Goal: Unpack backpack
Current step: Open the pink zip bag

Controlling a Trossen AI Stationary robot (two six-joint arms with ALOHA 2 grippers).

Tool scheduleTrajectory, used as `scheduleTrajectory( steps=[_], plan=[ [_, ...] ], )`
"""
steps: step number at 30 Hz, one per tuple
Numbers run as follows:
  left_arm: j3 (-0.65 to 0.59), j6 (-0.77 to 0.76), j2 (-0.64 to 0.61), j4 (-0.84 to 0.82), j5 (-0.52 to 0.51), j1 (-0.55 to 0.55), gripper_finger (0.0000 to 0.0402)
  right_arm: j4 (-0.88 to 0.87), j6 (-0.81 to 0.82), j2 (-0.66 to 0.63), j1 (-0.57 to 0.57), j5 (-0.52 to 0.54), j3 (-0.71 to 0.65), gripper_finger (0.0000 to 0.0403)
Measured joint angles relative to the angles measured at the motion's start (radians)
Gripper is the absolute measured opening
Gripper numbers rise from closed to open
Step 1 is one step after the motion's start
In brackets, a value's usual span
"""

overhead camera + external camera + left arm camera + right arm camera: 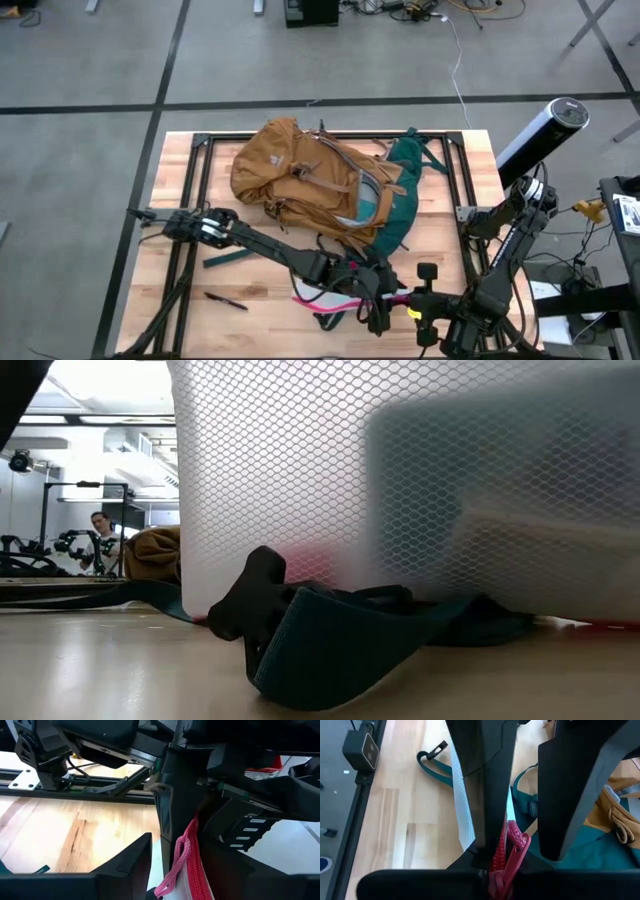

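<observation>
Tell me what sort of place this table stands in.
Probably a robotics lab or workshop: bare concrete floor with dark lines, loose cables beyond the wooden table, and a tripod-mounted rig in the room behind.

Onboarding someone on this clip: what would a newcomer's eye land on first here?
The mustard-tan backpack lying at the table's far middle, its dark green straps spilling toward the front. Then both arms meeting at the front edge over a clear mesh pouch with a pink zip edge: the right gripper has its jaws shut on the pink edge, the left gripper close beside it. A dark pen lies alone at front left.
</observation>
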Motion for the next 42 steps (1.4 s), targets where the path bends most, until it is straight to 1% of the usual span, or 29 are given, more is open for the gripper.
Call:
scheduleTrajectory(
  steps=[3, 7, 8, 10, 16, 19, 23, 29, 33, 34, 36, 39, 42],
  plan=[
    [0.0, 0.0, 0.0, -0.005, 0.011, 0.006, 0.0114, -0.004, 0.0, 0.0, -0.002, -0.003, 0.0, 0.0],
    [0.001, 0.0, 0.0, -0.027, 0.022, 0.007, 0.0027, 0.0, 0.0, 0.001, -0.003, -0.009, 0.0, 0.0],
    [0.001, -0.001, 0.0, -0.027, 0.024, 0.008, 0.0016, -0.003, 0.001, 0.001, -0.003, -0.012, -0.001, 0.0],
    [0.001, 0.0, -0.008, -0.039, 0.027, 0.007, 0.001, -0.003, 0.001, 0.001, -0.002, -0.019, -0.001, 0.0],
    [0.001, 0.002, -0.064, -0.143, 0.013, 0.007, 0.0001, -0.017, 0.036, -0.011, -0.003, -0.018, 0.0, 0.0],
    [0.0, 0.003, -0.102, -0.239, -0.009, 0.001, 0.0001, -0.019, 0.04, -0.024, 0.008, -0.056, 0.0, 0.0],
    [0.001, -0.014, -0.128, -0.386, -0.008, -0.011, 0.0001, -0.025, 0.031, -0.063, 0.004, -0.054, 0.001, 0.0],
    [0.003, -0.047, -0.162, -0.492, -0.014, -0.039, 0.0001, -0.046, 0.027, -0.1, -0.001, -0.039, 0.0, 0.0],
    [-0.004, -0.081, -0.175, -0.636, -0.027, -0.058, 0.0001, -0.066, 0.026, -0.117, 0.007, -0.065, -0.002, 0.0],
    [-0.004, -0.097, -0.181, -0.668, -0.037, -0.064, 0.0001, -0.072, 0.029, -0.123, 0.007, -0.067, -0.001, 0.0],
    [-0.004, -0.137, -0.203, -0.763, -0.088, -0.075, 0.0001, -0.097, 0.052, -0.129, 0.008, -0.059, -0.001, 0.0],
    [0.001, -0.18, -0.221, -0.819, -0.146, -0.082, 0.0001, -0.111, 0.085, -0.132, 0.015, -0.052, -0.003, 0.0],
    [-0.002, -0.178, -0.222, -0.745, -0.168, -0.092, 0.0001, -0.089, 0.066, -0.135, 0.018, -0.051, -0.002, 0.0]
  ],
)
